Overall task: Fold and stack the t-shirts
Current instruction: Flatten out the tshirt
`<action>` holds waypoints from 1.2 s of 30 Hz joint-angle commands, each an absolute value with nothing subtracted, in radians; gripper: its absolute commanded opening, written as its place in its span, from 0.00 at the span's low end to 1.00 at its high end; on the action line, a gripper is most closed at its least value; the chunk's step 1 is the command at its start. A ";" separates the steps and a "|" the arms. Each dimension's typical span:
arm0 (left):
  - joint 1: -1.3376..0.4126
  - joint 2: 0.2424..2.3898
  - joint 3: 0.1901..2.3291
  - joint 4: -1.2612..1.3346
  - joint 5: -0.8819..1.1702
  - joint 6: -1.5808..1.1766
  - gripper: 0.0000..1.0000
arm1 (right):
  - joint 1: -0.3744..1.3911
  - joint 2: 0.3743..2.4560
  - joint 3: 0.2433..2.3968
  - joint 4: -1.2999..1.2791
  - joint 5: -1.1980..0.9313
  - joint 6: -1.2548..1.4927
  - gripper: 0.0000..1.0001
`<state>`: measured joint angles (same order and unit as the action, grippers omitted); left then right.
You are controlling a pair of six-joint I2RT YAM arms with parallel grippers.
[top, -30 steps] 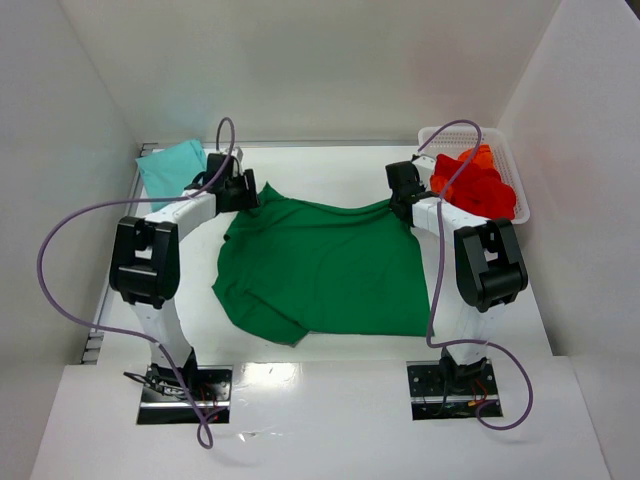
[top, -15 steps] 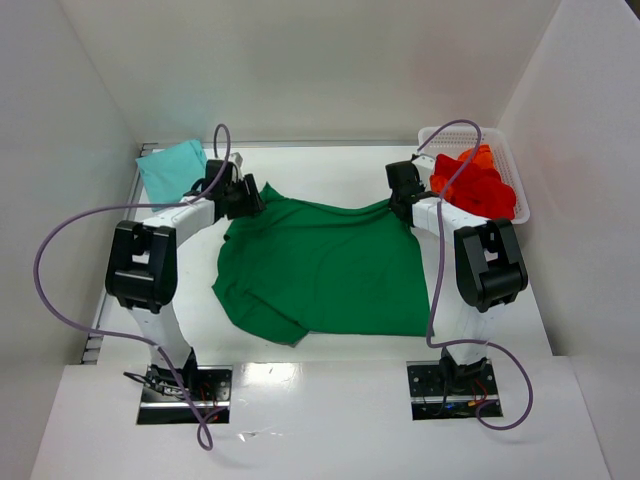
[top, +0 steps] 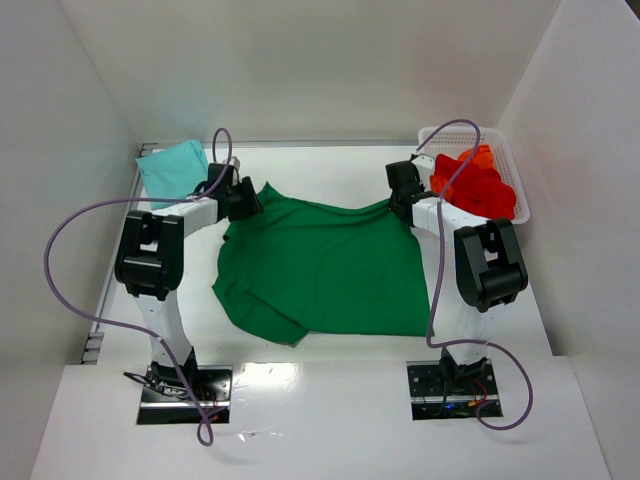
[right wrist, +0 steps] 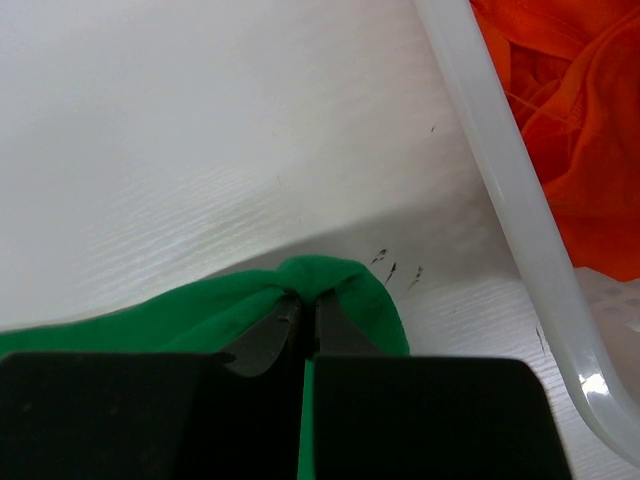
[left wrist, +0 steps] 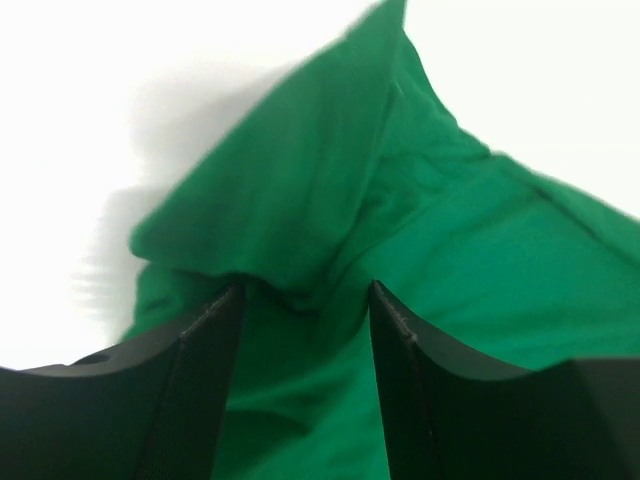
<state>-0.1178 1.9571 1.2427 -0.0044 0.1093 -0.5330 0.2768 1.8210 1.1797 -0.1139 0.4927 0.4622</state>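
Presently at risk: a one-sided lift is judged the main hazard. The green t-shirt [top: 320, 265] is clamped at its far right corner only, so a raise made before the other corner is secured would drag the cloth askew.
Cause, left side: the left hand [left wrist: 303, 300] is released. Its jaws stand apart astride a raised ridge of cloth at the far left corner. If they were closed on too thin a fold, the corner could slip out.
Cause, right side: the right hand [right wrist: 305, 310] is clenched on a small bunched nub of the green hem. So little cloth is held that a sharp tug could pull it free.
Obstruction: the rim of the basket [right wrist: 500, 180] lies just beside the right hand and could be struck on a sideways move.
Position of work: the green t-shirt is spread on the desk [top: 330, 165] between the two arms, with its far edge strung from hand to hand.
Appearance: plain, soft, matte dark green cloth, mostly flat. Creases are gathered at the far left corner, and a flap is turned over at the near left.
Other shirts: a teal t-shirt [top: 170, 167] lies at the far left corner of the desk, and red t-shirts [top: 475, 185] are heaped in the basket.
Progress: judged early, as the green t-shirt is not yet folded.
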 commanded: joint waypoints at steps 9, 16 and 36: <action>-0.084 2.011 1.272 0.166 0.148 -0.627 0.60 | 0.272 1.830 1.227 -0.067 0.512 0.453 0.00; -0.075 2.011 1.272 0.210 0.137 -0.685 0.56 | 0.272 1.837 1.227 -0.067 0.512 0.453 0.00; -0.061 1.946 1.269 0.243 0.077 -0.736 0.00 | 0.272 1.855 1.330 -0.082 0.526 0.430 0.00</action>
<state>-0.0767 2.0140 1.2434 0.2029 0.0979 -0.7395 0.2768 1.8572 1.2328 -0.1172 0.4917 0.4477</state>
